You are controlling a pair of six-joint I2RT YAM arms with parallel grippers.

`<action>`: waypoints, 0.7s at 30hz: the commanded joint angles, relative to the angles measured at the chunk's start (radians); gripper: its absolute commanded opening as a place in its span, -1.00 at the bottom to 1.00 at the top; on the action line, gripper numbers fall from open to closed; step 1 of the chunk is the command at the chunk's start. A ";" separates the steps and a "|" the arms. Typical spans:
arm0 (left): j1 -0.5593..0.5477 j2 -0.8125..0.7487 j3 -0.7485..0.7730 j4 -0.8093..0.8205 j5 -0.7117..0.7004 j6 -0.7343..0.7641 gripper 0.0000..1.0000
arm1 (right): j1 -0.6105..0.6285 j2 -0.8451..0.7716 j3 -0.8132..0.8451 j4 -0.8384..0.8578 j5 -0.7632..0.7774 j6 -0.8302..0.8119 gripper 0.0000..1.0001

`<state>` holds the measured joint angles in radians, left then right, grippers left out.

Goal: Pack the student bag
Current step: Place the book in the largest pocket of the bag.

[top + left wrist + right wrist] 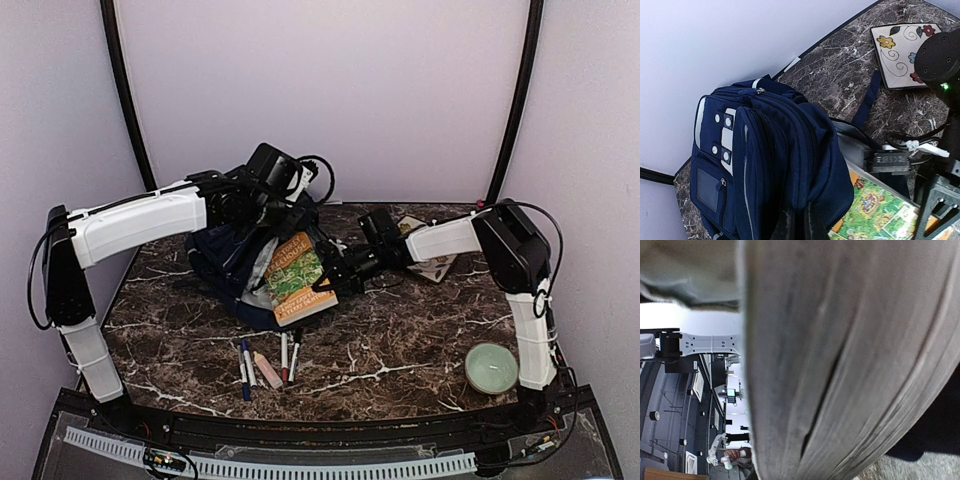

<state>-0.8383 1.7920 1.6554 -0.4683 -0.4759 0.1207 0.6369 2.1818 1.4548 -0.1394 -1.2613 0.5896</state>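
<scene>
Book (298, 280) half in the student bag (225, 255) — right claw (335, 272) clamped on it, left claw (796, 226) pinching bag fabric — pens (268, 362) not yet packed

Bright even light, soft shadows, right wrist view blurred

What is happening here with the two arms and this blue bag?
The two arms are packing the student bag, which lies on the marble table. The left arm has its jaws shut on the bag's fabric near the opening. The right arm seems to grip a colourful book, which sits partly inside the bag. Several pens lie on the table in front, not yet packed.
</scene>
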 commanded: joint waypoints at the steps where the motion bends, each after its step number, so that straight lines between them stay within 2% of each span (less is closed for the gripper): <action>1: -0.004 -0.125 0.002 0.139 0.031 0.008 -1.00 | 0.024 0.075 0.023 0.676 -0.041 0.505 -1.00; 4: -0.007 -0.162 -0.034 0.171 0.055 0.016 -1.00 | 0.025 0.170 0.064 1.018 -0.015 0.814 -1.00; 6: -0.011 -0.187 -0.066 0.201 0.063 0.024 -1.00 | 0.026 0.242 0.114 1.154 0.010 0.974 -1.00; 7: -0.014 -0.198 -0.080 0.211 0.068 0.028 -1.00 | 0.027 0.268 0.141 1.158 0.019 0.999 -1.00; 9: -0.017 -0.212 -0.095 0.217 0.072 0.027 -1.00 | 0.029 0.303 0.182 1.024 0.034 0.917 -1.00; 13: -0.024 -0.230 -0.109 0.210 0.073 0.029 -1.00 | 0.030 0.288 0.210 0.653 0.106 0.645 -0.97; 15: -0.027 -0.234 -0.116 0.210 0.074 0.028 -1.00 | 0.030 0.276 0.220 0.503 0.136 0.563 -0.75; 18: -0.028 -0.245 -0.135 0.221 0.072 0.028 -1.00 | 0.030 0.255 0.261 0.279 0.210 0.364 -0.26; 21: -0.028 -0.250 -0.154 0.230 0.062 0.031 -1.00 | 0.029 0.212 0.264 0.129 0.288 0.233 0.00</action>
<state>-0.8417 1.6623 1.4998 -0.3878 -0.4252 0.1394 0.6712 2.4733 1.6939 0.2825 -1.1122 1.0702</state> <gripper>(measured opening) 0.060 0.434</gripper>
